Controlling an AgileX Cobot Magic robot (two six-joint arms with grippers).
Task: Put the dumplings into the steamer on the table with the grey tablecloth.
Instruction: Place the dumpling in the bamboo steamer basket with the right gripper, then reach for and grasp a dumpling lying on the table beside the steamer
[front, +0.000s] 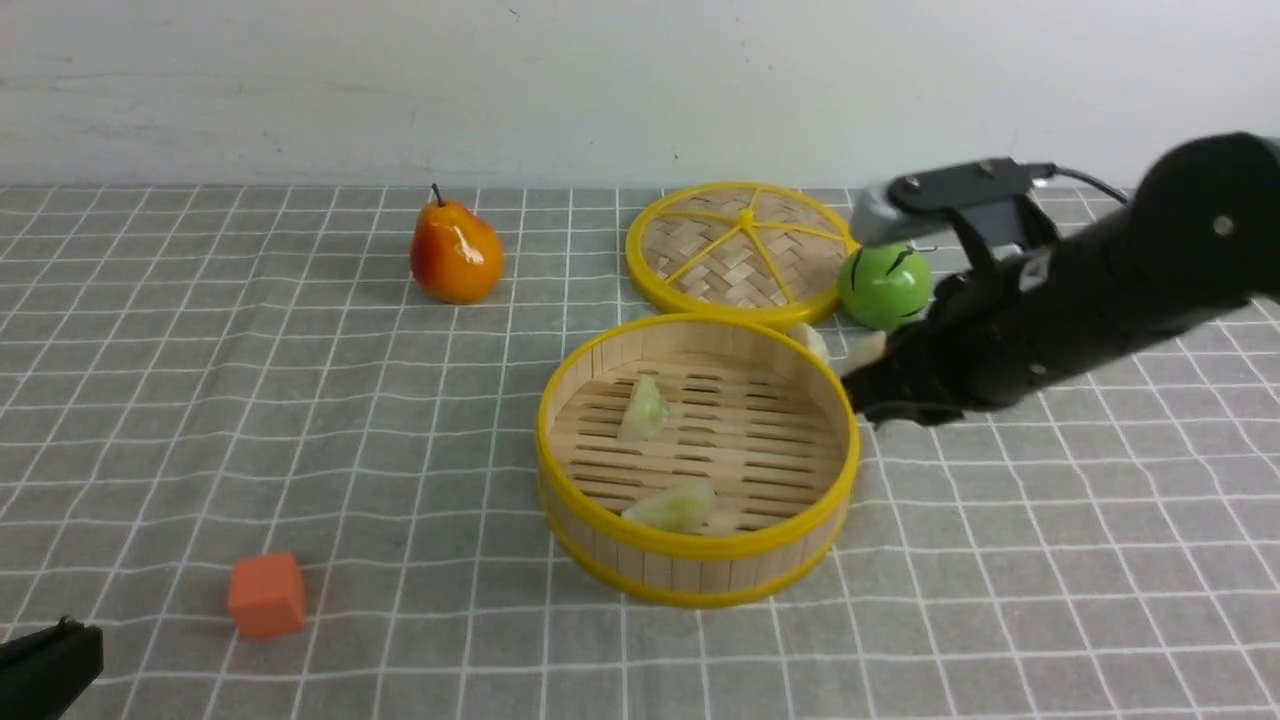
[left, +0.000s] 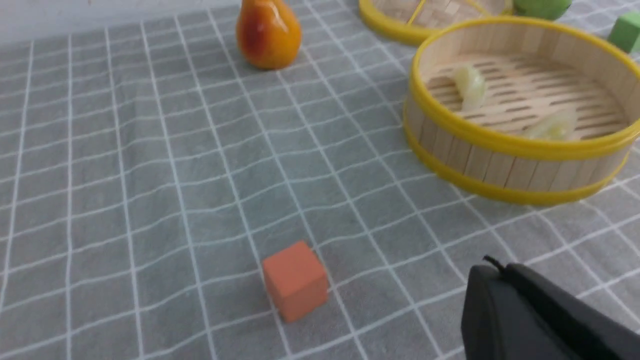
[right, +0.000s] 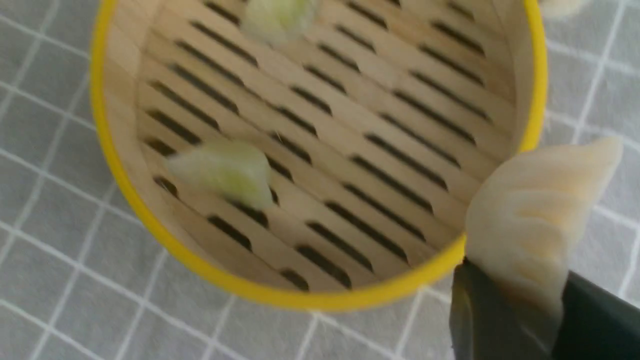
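The steamer (front: 690, 575) stands mid-table on the grey tablecloth (front: 300, 400). Two green dumplings (front: 643, 408) (front: 672, 508) lie on its floor. My right gripper (front: 865, 385) is shut on a cream dumpling (right: 540, 220) and holds it just outside the steamer's right rim (right: 300, 297). A second cream dumpling (front: 812, 340) lies on the cloth behind the rim. My left gripper (left: 487, 272) is shut and empty, raised over the near left corner (front: 45, 665).
A yellow-spoked woven lid (front: 740, 250) lies behind the steamer, with a green apple (front: 884, 285) to its right. A pear (front: 455, 252) stands at the back left. An orange cube (front: 266, 595) sits near my left gripper. A green cube (left: 626, 31) lies beyond the steamer.
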